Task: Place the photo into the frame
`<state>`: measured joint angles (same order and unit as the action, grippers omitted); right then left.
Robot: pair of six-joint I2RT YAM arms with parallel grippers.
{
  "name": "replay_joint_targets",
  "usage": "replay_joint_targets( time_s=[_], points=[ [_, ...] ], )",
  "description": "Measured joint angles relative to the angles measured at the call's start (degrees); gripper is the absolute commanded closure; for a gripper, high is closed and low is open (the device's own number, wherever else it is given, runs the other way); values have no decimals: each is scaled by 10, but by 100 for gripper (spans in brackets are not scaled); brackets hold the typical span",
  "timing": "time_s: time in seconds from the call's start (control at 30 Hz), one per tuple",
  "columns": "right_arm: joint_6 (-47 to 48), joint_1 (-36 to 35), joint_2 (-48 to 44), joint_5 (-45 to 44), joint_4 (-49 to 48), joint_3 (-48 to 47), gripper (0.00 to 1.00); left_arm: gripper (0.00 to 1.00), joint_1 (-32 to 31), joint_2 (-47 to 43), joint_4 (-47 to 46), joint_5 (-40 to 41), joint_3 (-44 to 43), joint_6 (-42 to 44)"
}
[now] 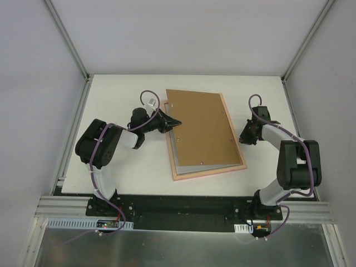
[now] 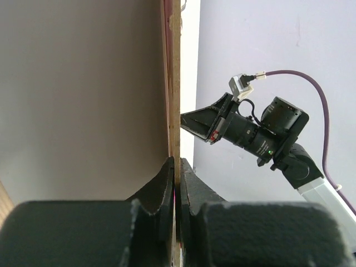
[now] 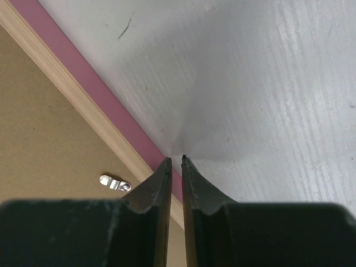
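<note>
The frame (image 1: pixel 207 173), salmon-pink, lies flat at the table's middle. The brown backing board (image 1: pixel 200 128) is tilted over it, its left edge lifted. My left gripper (image 1: pixel 177 123) is shut on the board's left edge. In the left wrist view the fingers (image 2: pixel 167 178) clamp the thin tan edge (image 2: pixel 175 83). My right gripper (image 1: pixel 242 137) is shut and empty beside the frame's right edge. In the right wrist view its tips (image 3: pixel 176 159) sit over the pink border (image 3: pixel 94 83). The photo's landscape side is hidden. A pale grey strip (image 1: pixel 174 153) shows under the board; I cannot tell what it is.
A small metal tab (image 3: pixel 115 182) sits on the board (image 3: pixel 39 128) near the right gripper. The white table (image 1: pixel 122 167) lies around the frame, with grey enclosure walls at its left, right and back. The right arm (image 2: pixel 250 133) shows across the board in the left wrist view.
</note>
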<state>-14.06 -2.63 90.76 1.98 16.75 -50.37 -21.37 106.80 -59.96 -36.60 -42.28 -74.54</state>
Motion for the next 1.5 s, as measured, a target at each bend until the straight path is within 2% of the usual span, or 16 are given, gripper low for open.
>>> replay_joint_targets(
  time_s=[0.47, 1.03, 1.5],
  points=[
    [0, 0, 10, -6, -12, 6, 86, 100, -12, 6, -29, 21, 26, -14],
    [0, 0, 11, -5, -16, 6, 86, 100, -11, 6, -34, 3, 28, -30],
    [0, 0, 12, -4, -17, 6, 87, 100, -11, 6, -1, -15, 13, -21]
  ],
)
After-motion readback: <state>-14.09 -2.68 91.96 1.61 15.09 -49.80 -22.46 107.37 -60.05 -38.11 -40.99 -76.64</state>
